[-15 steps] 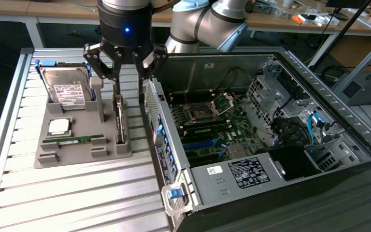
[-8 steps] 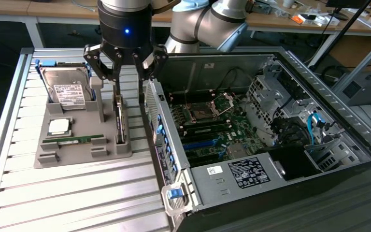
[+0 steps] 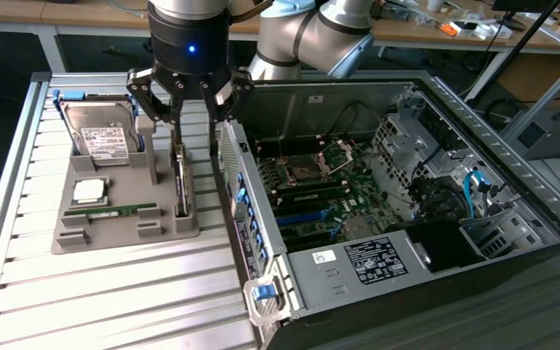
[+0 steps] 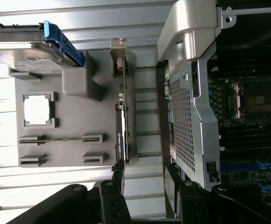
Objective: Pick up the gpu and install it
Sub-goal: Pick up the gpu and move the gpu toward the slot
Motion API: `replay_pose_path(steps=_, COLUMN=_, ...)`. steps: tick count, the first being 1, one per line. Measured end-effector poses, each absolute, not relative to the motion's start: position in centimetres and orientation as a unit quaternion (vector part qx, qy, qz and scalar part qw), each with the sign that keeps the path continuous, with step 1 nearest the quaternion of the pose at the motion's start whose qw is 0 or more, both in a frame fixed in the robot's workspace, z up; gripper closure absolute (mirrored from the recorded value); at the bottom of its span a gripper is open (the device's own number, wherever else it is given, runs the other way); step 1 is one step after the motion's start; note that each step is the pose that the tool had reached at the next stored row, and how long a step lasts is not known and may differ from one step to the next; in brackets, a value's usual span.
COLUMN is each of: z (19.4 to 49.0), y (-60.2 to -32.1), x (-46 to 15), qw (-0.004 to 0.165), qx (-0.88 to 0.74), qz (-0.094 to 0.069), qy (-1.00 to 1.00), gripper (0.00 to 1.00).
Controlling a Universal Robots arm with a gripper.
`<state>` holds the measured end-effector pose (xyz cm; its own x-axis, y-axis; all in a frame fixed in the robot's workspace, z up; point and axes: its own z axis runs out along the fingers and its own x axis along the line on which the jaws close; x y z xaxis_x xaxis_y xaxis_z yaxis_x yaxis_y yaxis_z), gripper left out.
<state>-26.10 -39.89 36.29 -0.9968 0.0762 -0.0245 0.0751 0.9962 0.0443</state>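
Grey holder (image 3: pixel 114 227) stands the gpu (image 3: pixel 181 182) on edge just below my jaws, spread wide above its top edge; the computer case wall (image 4: pixel 186 116) sits close alongside.

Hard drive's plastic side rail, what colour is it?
Blue. The rail along the hard drive shows best in the wrist view.

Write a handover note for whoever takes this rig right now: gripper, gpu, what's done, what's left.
Gripper: fingers open, holding nothing, hovering over the gpu.
Gpu: standing on edge in its slot in the grey tray, beside the open case; no contact that I can see.
Done: gripper is positioned above the gpu.
Left: gpu not yet picked up, not yet installed in the case.
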Motion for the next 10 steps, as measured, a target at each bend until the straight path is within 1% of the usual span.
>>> replay_pose_path(steps=10, z=35.99, y=-39.89, x=-26.11, qw=0.013, qx=0.038, qz=0.022, qy=0.999, gripper=0.52)
